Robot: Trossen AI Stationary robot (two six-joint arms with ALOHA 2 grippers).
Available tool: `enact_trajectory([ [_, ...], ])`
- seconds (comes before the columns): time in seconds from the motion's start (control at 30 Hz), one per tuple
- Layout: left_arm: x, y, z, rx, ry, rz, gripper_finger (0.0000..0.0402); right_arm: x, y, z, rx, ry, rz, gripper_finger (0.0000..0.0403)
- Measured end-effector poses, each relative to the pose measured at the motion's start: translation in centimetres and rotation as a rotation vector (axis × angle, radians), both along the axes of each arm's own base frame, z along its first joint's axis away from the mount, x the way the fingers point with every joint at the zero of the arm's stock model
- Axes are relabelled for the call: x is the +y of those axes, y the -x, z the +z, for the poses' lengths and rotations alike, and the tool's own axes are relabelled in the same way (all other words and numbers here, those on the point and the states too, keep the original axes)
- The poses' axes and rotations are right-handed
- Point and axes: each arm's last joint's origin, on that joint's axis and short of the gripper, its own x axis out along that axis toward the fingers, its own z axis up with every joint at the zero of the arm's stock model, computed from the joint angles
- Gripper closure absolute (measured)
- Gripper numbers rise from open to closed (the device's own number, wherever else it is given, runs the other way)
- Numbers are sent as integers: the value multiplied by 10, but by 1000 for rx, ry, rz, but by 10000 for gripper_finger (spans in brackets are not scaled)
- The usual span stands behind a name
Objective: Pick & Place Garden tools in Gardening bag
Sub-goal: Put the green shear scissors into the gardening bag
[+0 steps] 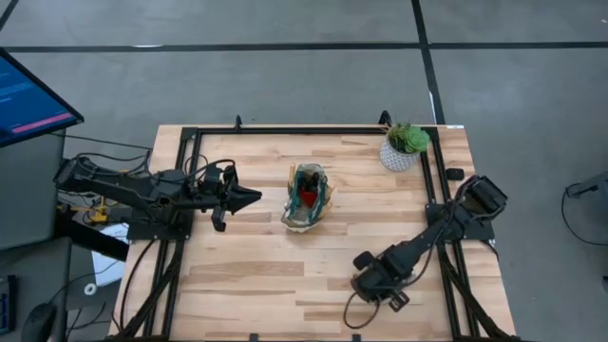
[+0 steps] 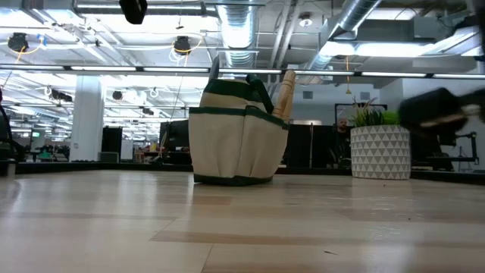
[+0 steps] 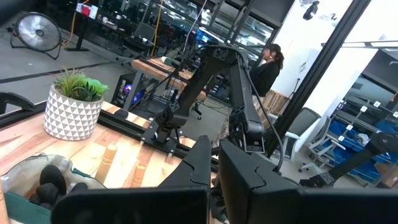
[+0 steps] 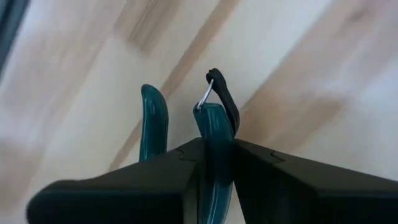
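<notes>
Here the right gripper (image 4: 214,155), clamped on one handle of the green-handled pruning shears (image 4: 211,134), risks them pivoting loose before the gardening bag (image 1: 306,198), the left gripper (image 1: 249,198) shut and empty.

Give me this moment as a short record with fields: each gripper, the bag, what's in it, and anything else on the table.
left gripper: fingers together, empty, hovering beside the gardening bag
right gripper: low over the table's near side, shut on the green-handled pruning shears
bag: upright near the table's middle
bag contents: wooden trowel handles sticking up, a red-and-black item inside
shears: one handle pinched between the fingers, the other handle free beside it
other: green plant in a white pot at the far right corner
table: bare wood elsewhere
</notes>
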Motion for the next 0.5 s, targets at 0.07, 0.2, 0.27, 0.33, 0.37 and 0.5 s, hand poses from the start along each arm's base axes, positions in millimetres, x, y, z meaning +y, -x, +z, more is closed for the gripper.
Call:
enact_trajectory([
  [0.07, 0, 0, 0, 0, 0, 0, 400, -4, -9, 5, -12, -13, -69, 356],
  [0.2, 0, 0, 0, 0, -4, 0, 400, -12, -29, 17, -75, -30, -215, 356],
  [0.27, 0, 0, 0, 1, -5, 0, 400, -17, -40, 24, -139, -13, -307, 356],
  [0.33, 0, 0, 0, 1, -5, 0, 400, -21, -51, 32, -204, 14, -414, 356],
  [0.37, 0, 0, 0, 0, -5, 0, 400, -22, -56, 37, -243, 26, -467, 356],
  [0.5, 0, 0, 0, 0, -6, 0, 400, -25, -74, 56, -421, 30, -689, 356],
])
